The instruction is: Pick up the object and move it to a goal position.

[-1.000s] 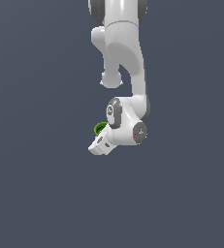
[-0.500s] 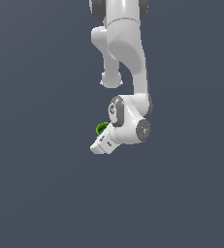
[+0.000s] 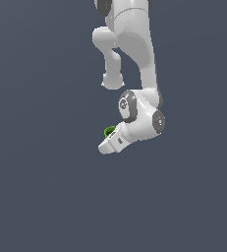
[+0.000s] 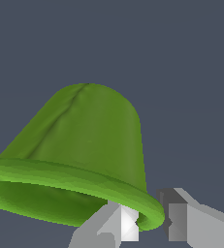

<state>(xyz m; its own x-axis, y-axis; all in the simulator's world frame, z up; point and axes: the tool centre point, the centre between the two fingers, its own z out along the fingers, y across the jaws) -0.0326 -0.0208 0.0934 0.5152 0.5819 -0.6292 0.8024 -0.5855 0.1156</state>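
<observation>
The object [image 4: 84,150] is a bright green cup-like cylinder with a ridged rim, and it fills much of the wrist view. My gripper [image 4: 150,227] is shut on its rim, with one grey fingertip [image 4: 118,225] on each side of the rim. In the exterior view only a small green part of the object [image 3: 109,131] shows behind the white hand, at my gripper [image 3: 108,137]. The arm holds it in mid-air. No goal mark shows in either view.
The white arm [image 3: 134,59] hangs down from the top of the exterior view. Behind it there is only a plain dark grey-blue background, with no table edge or other objects in view.
The hand with the green object has drifted a little toward the exterior view's right. The grip on the object looks unchanged.
</observation>
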